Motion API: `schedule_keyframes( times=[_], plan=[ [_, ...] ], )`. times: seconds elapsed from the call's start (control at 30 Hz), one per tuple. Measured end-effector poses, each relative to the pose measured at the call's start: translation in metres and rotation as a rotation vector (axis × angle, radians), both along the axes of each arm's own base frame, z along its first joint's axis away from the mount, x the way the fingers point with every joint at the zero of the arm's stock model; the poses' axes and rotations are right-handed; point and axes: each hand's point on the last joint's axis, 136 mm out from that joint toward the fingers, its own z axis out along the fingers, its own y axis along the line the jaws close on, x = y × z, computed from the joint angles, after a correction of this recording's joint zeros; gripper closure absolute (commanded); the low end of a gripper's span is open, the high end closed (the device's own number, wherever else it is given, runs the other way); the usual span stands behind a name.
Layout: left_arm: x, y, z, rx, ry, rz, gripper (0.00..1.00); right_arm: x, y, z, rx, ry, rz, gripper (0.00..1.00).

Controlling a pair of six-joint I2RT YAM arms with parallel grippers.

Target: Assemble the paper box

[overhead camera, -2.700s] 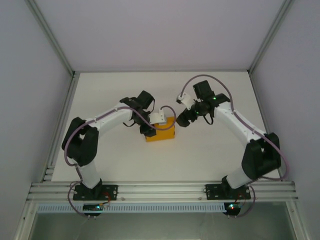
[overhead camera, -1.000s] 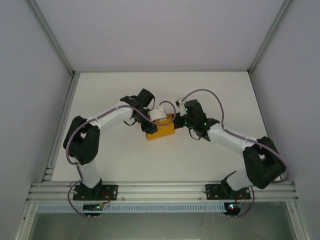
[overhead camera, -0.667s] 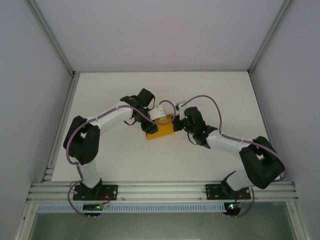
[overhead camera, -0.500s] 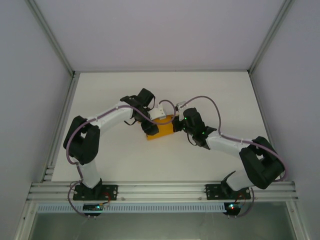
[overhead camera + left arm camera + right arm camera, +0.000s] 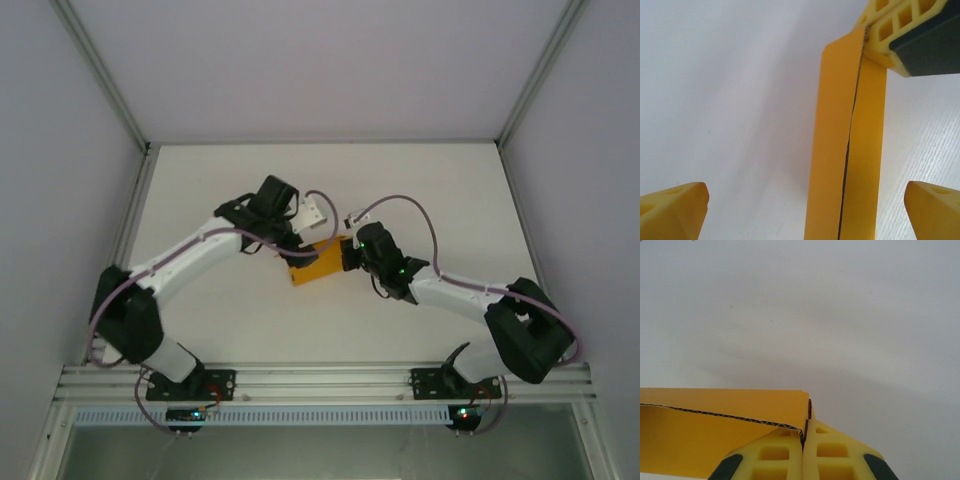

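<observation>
Held above the middle of the white surface, your paper box is an orange-yellow flat slab. It is skewed so its right end lies further from the arm bases than its left. The left wrist view shows it edge-on: two card layers with a thin dark seam running down between them. It is held up off the surface.

Your right pincer is at the box's right end, clenched on the card. In the right wrist view both yellow fingers are pressed together. The corrugated card edge is nipped at the tips and the rest of the card spreads left of them. You can see one of those fingers from the left wrist camera too, butted onto the far end of the box.

Your left pincer is over the box's far-left part, released. Its fingertips sit wide apart at the bottom corners of its wrist view. The box runs up between them and neither tip touches the card.
</observation>
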Motion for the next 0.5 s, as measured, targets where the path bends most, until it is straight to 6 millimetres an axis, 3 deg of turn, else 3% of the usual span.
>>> schedule_keyframes(
  times=[0.13,0.27,0.5],
  plan=[
    [-0.015,0.030,0.008,-0.035,-0.013,0.152,0.23,-0.001,-0.001,0.001,-0.020,0.028,-0.007,1.00],
    [-0.031,0.051,-0.005,-0.060,0.014,0.243,0.36,-0.001,-0.001,0.001,-0.045,0.071,-0.016,1.00],
    [-0.028,0.056,-0.019,-0.061,0.041,0.286,0.48,-0.003,0.003,0.001,-0.068,0.126,-0.003,1.00]
  ],
)
